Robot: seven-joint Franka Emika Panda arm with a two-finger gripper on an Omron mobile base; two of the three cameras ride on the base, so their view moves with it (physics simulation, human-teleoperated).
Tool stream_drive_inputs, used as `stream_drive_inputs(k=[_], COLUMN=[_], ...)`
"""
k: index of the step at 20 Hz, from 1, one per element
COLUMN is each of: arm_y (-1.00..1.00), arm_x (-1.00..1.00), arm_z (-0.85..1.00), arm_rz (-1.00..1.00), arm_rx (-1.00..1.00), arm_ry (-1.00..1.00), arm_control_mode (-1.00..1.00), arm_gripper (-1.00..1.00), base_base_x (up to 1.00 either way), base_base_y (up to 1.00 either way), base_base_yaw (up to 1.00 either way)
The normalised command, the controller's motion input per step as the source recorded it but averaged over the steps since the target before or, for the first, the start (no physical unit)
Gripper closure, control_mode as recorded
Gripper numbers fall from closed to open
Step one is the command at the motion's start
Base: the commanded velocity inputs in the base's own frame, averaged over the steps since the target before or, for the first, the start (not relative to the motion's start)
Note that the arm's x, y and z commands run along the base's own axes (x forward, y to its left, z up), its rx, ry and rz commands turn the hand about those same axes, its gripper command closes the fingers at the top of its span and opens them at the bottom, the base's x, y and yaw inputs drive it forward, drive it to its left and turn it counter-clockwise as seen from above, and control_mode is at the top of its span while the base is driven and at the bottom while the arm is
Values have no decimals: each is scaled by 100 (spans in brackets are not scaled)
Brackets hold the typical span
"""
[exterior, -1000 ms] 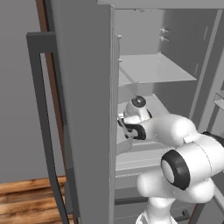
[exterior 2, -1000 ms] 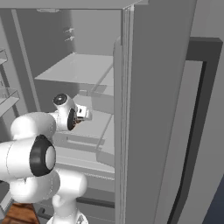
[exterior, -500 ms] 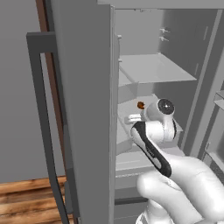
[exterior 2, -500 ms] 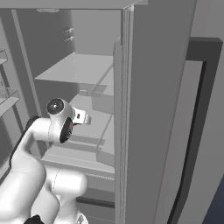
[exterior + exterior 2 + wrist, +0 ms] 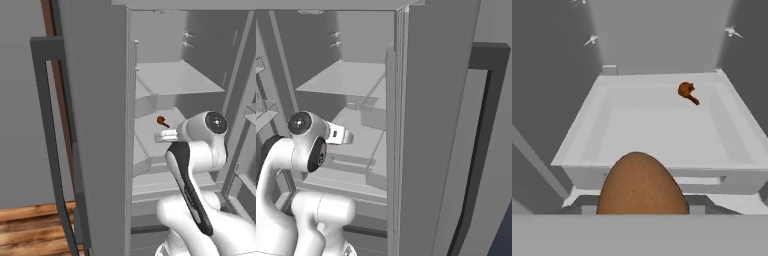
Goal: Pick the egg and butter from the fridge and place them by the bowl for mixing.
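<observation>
The hand view is showing a brown egg [image 5: 643, 184] sitting large and low at the near edge, right where the pincer's fingertips would rise, so the pincer is judged to be closed around the egg; the fingers themselves are hidden behind it, so how wide they stand cannot be told. The hand is pointing into the open fridge [image 5: 95, 125], level with the middle shelf [image 5: 662, 130], presumably because the egg came from there. A small brown thing [image 5: 687, 91] is lying toward the back of that shelf, well apart from the egg. The pincer [image 5: 342, 135] is hanging in front of the shelf edge. Butter and bowl cannot be made out here.
</observation>
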Motion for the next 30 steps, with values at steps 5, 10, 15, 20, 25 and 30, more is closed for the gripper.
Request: stream_drive_inputs(k=[5, 10, 15, 20, 25, 30], arm_y=[-19, -26, -7, 0, 0, 5], arm_x=[-59, -75, -82, -24, 0, 0], arm_z=[27, 0, 0, 7, -3, -1], arm_rz=[-8, -16, -15, -2, 0, 0], arm_rx=[-11, -6, 7, 0, 0, 0], arm_ry=[18, 5, -3, 0, 0, 0], arm_control_mode=[-100, -100, -100, -100, -100, -100], arm_gripper=[100, 100, 100, 100, 100, 100], base_base_x=[0, 0, 0, 0, 0, 0], base_base_y=[0, 0, 0, 0, 0, 0], base_base_yaw=[0, 0, 0, 0, 0, 0])
